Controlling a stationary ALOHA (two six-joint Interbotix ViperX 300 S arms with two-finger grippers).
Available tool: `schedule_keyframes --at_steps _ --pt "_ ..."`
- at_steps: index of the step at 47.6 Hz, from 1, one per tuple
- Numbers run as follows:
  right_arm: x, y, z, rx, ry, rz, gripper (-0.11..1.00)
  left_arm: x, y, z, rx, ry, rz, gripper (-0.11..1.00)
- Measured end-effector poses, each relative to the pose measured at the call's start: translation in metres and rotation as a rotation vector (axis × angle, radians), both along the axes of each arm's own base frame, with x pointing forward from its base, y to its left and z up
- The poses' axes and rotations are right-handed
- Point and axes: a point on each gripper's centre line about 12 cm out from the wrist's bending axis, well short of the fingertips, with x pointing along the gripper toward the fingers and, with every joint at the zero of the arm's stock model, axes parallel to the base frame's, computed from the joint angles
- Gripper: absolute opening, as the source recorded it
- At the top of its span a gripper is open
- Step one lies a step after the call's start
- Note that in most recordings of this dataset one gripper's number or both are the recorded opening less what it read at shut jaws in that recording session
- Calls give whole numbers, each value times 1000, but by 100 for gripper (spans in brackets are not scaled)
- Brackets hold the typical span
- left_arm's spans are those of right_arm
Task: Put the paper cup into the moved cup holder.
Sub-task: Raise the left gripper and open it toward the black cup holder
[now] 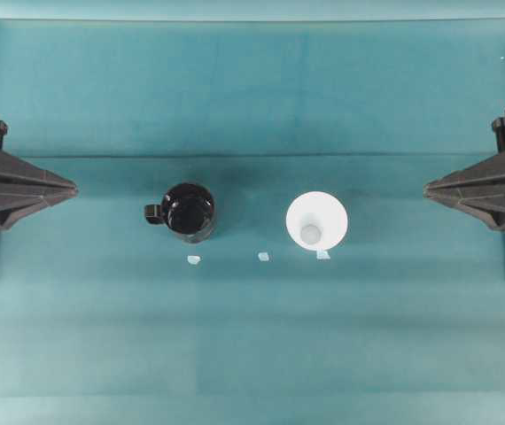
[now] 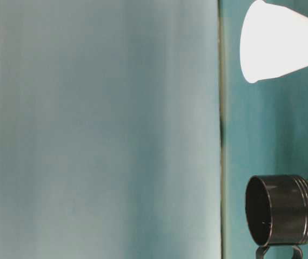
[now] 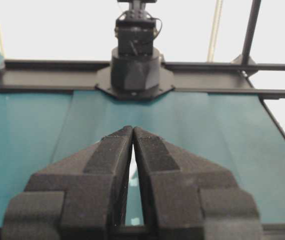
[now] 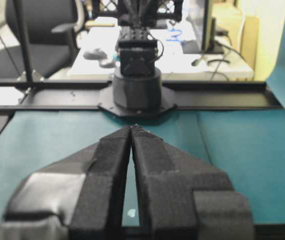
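So the cup sits upright on the tabletop, right of the holder (handle pointing left), well apart from both grippers, left and right, each clenched on nothing.

A white paper cup stands upright on the teal table, right of centre. Left of it, well apart, sits the glossy black cup holder, handle pointing left.
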Motion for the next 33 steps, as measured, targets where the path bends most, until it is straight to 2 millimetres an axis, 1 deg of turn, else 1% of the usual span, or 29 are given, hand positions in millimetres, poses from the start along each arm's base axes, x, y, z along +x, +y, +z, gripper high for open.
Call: schedule_keyframes --at_steps 2,5,7,9,15,25,29,33 --pt "0 0 0 2 2 0 15 1 0 -1 -3 8 -1 11" --pt "1 0 -3 3 23 1 8 3 0 -6 -9 38 -2 3" --pt "1 0 -6 3 46 1 4 4 -1 -7 -6 52 -4 0" --pt "1 0 -8 5 71 1 2 5 0 -8 -6 63 -2 0" --pt "2 0 -12 5 133 1 2 5 0 -9 -6 87 -2 0" --pt "2 0 -16 7 183 1 2 7 0 -13 -7 144 -3 0" --pt "2 0 -16 7 190 2 2 8 0 -20 -7 192 -1 0" --pt "2 0 -17 8 201 1 2 12 0 -32 -7 272 0 0"
